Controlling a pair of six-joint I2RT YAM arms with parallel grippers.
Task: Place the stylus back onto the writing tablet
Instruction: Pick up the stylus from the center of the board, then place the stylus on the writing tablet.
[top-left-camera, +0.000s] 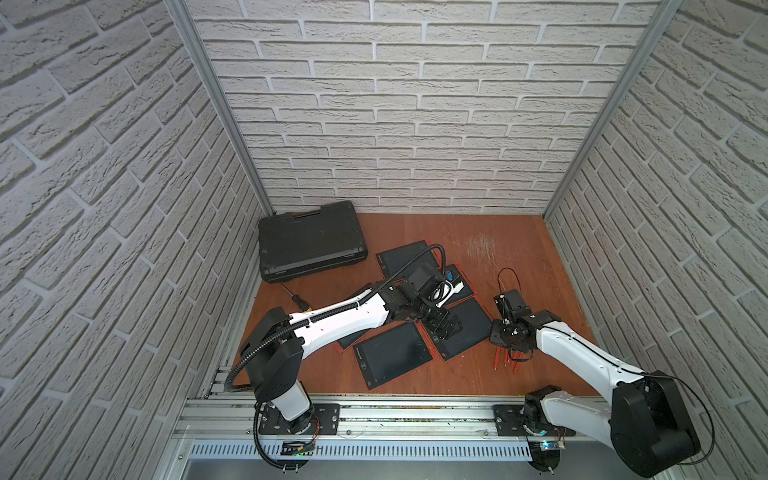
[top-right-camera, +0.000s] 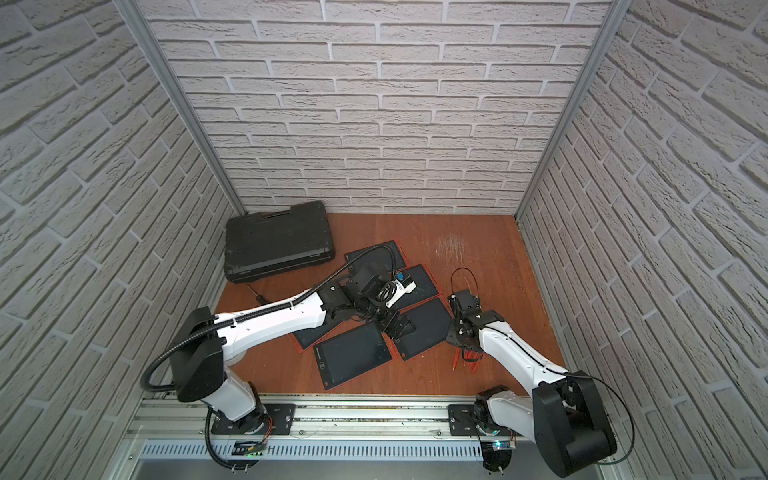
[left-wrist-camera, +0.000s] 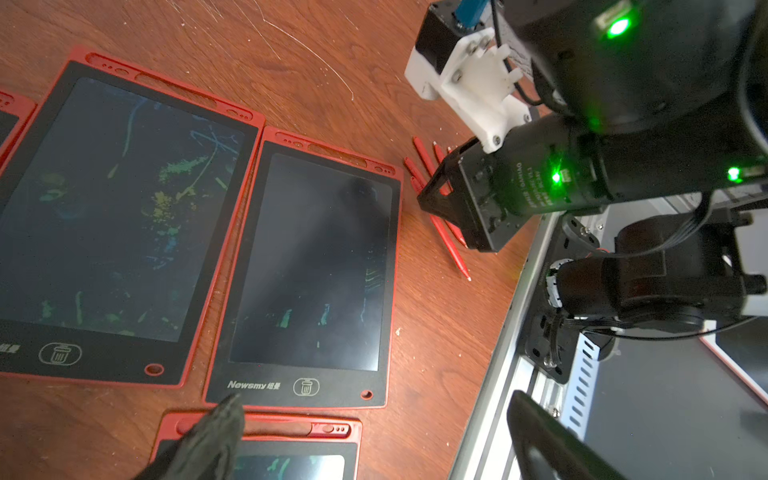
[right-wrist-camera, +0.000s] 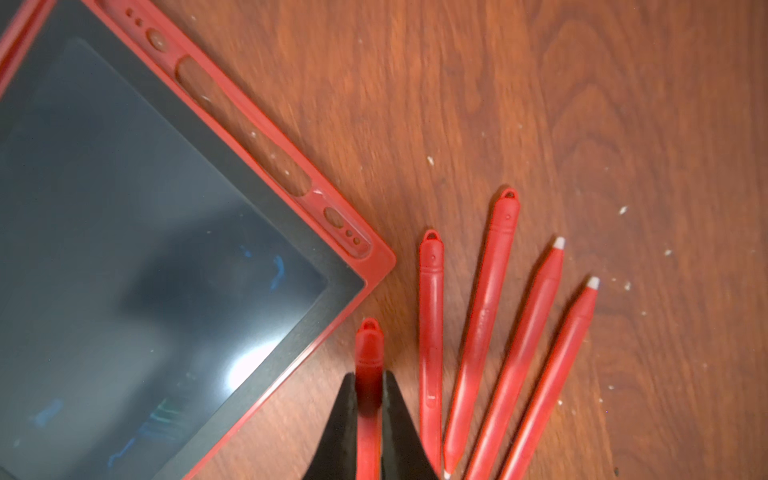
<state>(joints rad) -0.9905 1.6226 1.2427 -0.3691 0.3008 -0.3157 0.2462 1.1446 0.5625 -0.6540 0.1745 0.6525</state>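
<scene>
My right gripper (right-wrist-camera: 369, 386) is shut on a red stylus (right-wrist-camera: 368, 345), whose looped end sticks out past the fingertips, close to the corner of a red-framed writing tablet (right-wrist-camera: 145, 249). That tablet's long stylus slot (right-wrist-camera: 245, 129) is empty. Several more red styluses (right-wrist-camera: 498, 332) lie fanned out on the wood beside the held one. In both top views the right gripper (top-left-camera: 510, 347) (top-right-camera: 466, 347) points down over the stylus pile (top-left-camera: 505, 361). My left gripper (left-wrist-camera: 374, 436) (top-left-camera: 444, 328) is open and empty, hovering above several tablets (left-wrist-camera: 307, 266) in the middle.
A black carrying case (top-left-camera: 311, 241) lies at the back left, with a screwdriver (top-left-camera: 297, 299) in front of it. The aluminium rail (top-left-camera: 415, 411) runs along the table's front edge. Brick-pattern walls close three sides. The right arm's wrist (left-wrist-camera: 519, 191) stands close to the left gripper.
</scene>
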